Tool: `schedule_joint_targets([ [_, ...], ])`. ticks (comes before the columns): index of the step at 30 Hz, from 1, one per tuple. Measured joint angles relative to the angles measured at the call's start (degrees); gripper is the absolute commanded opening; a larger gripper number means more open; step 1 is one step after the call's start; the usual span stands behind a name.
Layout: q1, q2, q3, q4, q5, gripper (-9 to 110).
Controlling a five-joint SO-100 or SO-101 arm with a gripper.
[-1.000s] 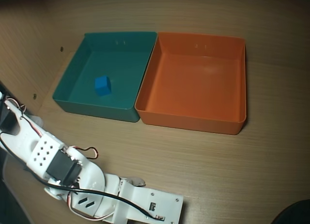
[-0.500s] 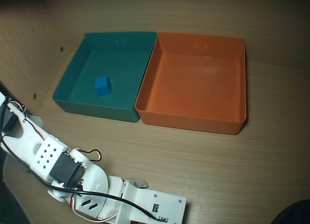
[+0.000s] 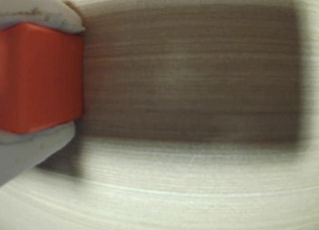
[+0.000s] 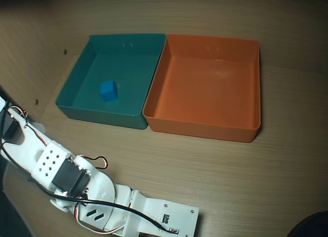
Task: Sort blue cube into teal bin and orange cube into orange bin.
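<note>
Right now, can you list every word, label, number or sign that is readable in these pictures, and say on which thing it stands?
None can be read.
The arm carries tiny dark marks, too small to read.
The teal bin, orange bin, blue cube and orange cube are plain.

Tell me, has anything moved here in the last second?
Only the arm: in the overhead view it slid slightly toward the lower right along the table's near edge. The blue cube stayed in the teal bin, and the orange bin stayed empty. The wrist view shows the tool gripping the orange cube.
</note>
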Motion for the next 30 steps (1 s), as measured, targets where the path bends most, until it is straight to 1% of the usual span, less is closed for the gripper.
schedule_joint_targets([
  [8, -0.1, 1.1, -0.4, 0.0, 0.0, -6],
  [13, -0.8, 9.5, -0.4, 0.0, 0.0, -6],
  [20, -5.8, 20.6, -0.4, 0.0, 0.0, -6],
  [25, -9.4, 22.0, -0.4, 0.0, 0.0, -6],
  [30, -15.3, 22.0, -0.4, 0.0, 0.0, -6],
])
